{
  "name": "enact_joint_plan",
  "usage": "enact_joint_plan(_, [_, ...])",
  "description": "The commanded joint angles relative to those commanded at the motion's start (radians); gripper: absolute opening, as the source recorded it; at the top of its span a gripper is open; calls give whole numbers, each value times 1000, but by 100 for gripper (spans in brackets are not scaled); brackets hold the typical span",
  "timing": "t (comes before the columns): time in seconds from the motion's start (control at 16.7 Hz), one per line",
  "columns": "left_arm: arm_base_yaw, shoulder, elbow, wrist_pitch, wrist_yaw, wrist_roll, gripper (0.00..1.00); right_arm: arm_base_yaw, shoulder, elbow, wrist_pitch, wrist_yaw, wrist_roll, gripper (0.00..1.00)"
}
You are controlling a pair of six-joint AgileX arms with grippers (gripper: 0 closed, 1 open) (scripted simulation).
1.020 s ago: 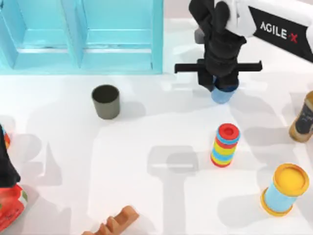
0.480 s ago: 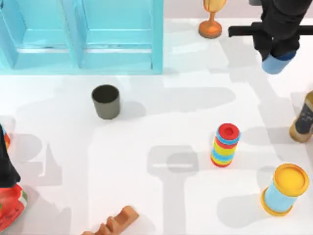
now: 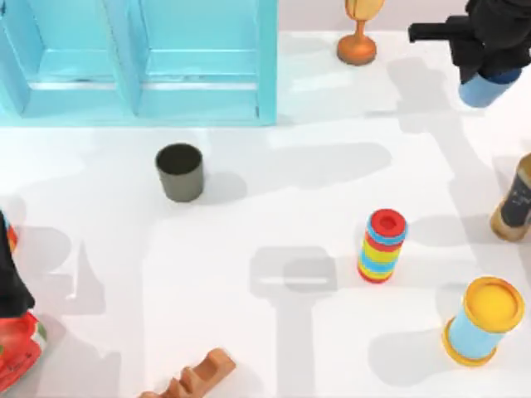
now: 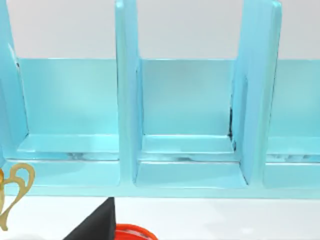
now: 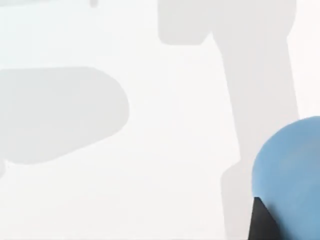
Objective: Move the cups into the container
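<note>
Your right gripper (image 3: pixel 485 70) is clenched on the small blue tapered plastic cup (image 3: pixel 484 89), lifted near the counter's far right corner. The dark olive-grey plastic cup (image 3: pixel 180 172) stands on the counter just before the light-blue compartmented container (image 3: pixel 267 62). Neither cup is in; both remain.

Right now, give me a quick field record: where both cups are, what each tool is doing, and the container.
blue cup: held by the right tool, lifted, top view's far right
right tool: shut on the blue cup, away from the container
olive-grey cup: upright on the table, in front of the container, untouched
container: light-blue, divided compartments, top view's upper left, no cup in the compartments in view
left tool: parked at the top view's left edge
cups in container: none visible
</note>
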Motion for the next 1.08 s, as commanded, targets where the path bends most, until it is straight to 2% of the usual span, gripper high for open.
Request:
enact_joint_plan(0.3, [0,0,0,0,0,0,100,-191,-276,-146,-10,-58,-199,0])
enact_joint_plan(0.72, [0,0,0,0,0,0,100,-527,-691,-625,-97,-55,-525,0])
enact_joint_plan(1.08, [0,0,0,0,0,0,100,-677,-800,-890,-116,-27,-669,0])
